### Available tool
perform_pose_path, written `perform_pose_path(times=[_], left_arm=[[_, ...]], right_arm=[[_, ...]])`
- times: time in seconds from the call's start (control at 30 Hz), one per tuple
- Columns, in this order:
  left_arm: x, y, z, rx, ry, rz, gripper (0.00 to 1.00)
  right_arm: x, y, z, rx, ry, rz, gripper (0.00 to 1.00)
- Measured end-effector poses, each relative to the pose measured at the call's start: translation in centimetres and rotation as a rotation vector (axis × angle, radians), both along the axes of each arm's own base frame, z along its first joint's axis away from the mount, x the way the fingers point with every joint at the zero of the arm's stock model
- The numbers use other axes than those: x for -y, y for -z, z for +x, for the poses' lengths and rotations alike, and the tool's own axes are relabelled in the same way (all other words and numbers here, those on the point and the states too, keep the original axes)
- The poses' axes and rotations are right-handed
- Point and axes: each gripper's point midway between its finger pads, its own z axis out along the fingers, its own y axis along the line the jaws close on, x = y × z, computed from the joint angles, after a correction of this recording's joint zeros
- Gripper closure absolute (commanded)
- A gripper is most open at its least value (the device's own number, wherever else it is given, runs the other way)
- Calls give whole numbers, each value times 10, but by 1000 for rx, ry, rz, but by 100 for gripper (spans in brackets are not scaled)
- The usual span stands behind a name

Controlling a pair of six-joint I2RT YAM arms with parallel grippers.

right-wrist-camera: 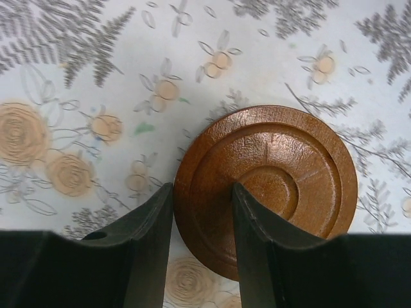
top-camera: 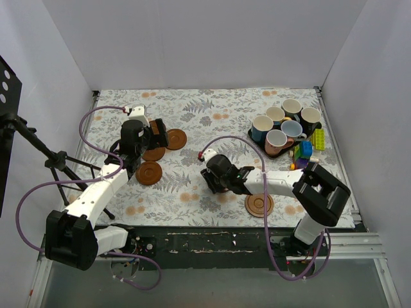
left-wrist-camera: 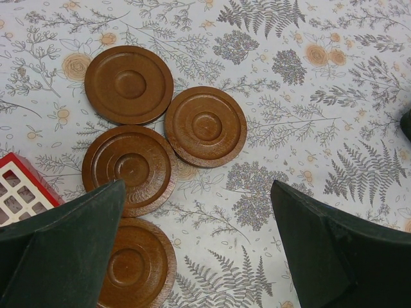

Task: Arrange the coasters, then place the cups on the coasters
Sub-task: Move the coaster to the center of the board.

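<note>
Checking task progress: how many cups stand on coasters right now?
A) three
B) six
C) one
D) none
D: all six cups sit bunched on the dark tray at the far right, and the coasters that show carry nothing.

Overhead camera faces down; wrist cameras look closely down at coasters [left-wrist-camera: 205,126].
</note>
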Motion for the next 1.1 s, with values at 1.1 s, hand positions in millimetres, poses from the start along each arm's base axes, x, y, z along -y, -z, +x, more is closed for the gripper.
perform_pose_path(times=[1.1], left_arm=[[-27, 1, 1, -1, -160, 32, 2]], right_arm=[[-93, -128, -22, 125, -178, 268, 34]])
